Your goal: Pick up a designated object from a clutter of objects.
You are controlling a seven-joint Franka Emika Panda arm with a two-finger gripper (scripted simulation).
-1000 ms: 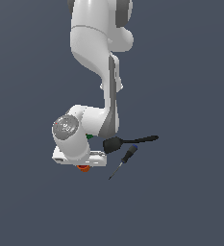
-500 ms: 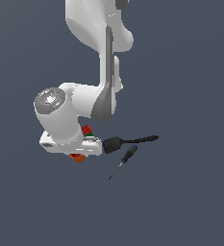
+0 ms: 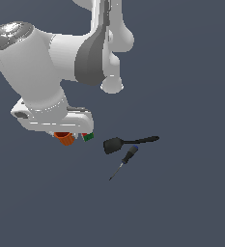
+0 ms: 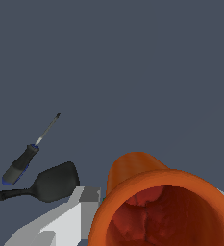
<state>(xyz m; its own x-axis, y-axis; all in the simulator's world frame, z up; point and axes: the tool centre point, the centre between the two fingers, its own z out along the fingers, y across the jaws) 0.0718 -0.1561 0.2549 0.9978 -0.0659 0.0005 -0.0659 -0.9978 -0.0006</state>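
The orange cup now sits directly under the white hand of the arm, and the gripper is closed on it: in the wrist view the cup fills the near part of the picture, its open mouth toward the camera and its darker red inside visible, with 1 pale finger pressed beside its rim. The second finger is hidden behind the cup.

Compared with 0.5 s ago, the arm appears much larger and higher in the exterior view, so the hand has risen toward the camera and the cup has gone up with it. The cup is now well apart from the spatula, toward the exterior view's left of it.

The red-and-green cube shows just beside the cup, between the cup and the spatula, partly covered by the hand; whether it touches the hand I cannot tell.

The spatula and the screwdriver lie where they were, the screwdriver just beside the spatula blade with its thin tip pointing away from the handle.
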